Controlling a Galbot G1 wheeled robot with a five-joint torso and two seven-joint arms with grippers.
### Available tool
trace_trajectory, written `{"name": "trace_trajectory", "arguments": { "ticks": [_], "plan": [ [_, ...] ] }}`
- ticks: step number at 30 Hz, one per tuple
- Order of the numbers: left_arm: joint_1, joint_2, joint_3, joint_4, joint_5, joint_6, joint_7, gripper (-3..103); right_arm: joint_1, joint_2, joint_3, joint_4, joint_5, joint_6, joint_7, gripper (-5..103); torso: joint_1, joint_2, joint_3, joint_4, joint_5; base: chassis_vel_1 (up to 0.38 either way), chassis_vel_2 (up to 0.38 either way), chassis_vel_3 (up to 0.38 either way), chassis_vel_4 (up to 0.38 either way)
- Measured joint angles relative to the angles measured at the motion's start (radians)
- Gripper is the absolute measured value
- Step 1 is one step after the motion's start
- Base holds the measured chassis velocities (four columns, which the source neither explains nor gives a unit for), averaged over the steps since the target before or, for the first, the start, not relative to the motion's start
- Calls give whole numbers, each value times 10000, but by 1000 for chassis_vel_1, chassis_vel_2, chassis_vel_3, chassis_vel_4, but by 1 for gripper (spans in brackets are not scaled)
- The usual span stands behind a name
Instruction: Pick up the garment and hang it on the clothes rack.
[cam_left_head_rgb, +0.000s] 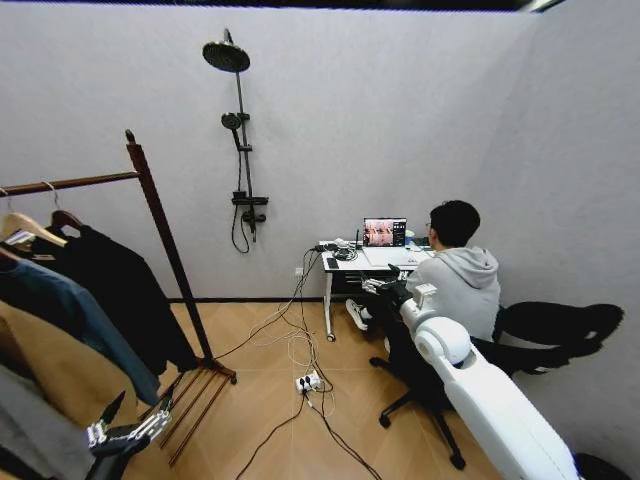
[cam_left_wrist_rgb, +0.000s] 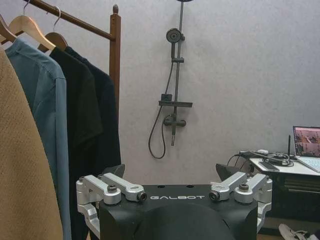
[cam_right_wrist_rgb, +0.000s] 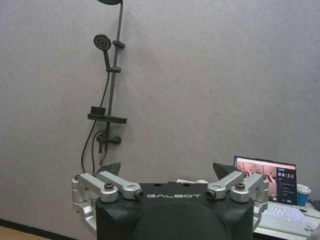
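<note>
Item one: the garment (cam_left_head_rgb: 125, 290), a black jacket on a wooden hanger (cam_left_head_rgb: 66, 218), hangs at the left of the head frame from the top bar of the clothes rack (cam_left_head_rgb: 160, 225). We note it as the outermost piece, just beside a teal-blue jacket (cam_left_head_rgb: 70, 315), with a tan garment (cam_left_head_rgb: 55, 375) lower left.

Item two: our left gripper (cam_left_head_rgb: 125, 428), lower left of the head frame, jaws spread and holding nothing, apart from the clothes.

Item three: our right gripper (cam_right_wrist_rgb: 170, 172), raised facing the wall, jaws spread, empty.

Item four: a black shower rail (cam_left_head_rgb: 240, 140) at upper centre.
</note>
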Motion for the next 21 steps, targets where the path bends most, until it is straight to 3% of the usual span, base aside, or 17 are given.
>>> {"name": "trace_trajectory", "arguments": {
  "ticks": [14,21],
  "plan": [
    [0,1,0,0,0,0,3,100,-8,24,-4,11,-1,0,1,100,0,0,0,-5,-1,81,-133,-136,82],
    [0,1,0,0,0,0,3,100,-92,89,-2,15,-32,2,1,100,0,0,0,4,2,107,-114,-95,106]
  ]
}}
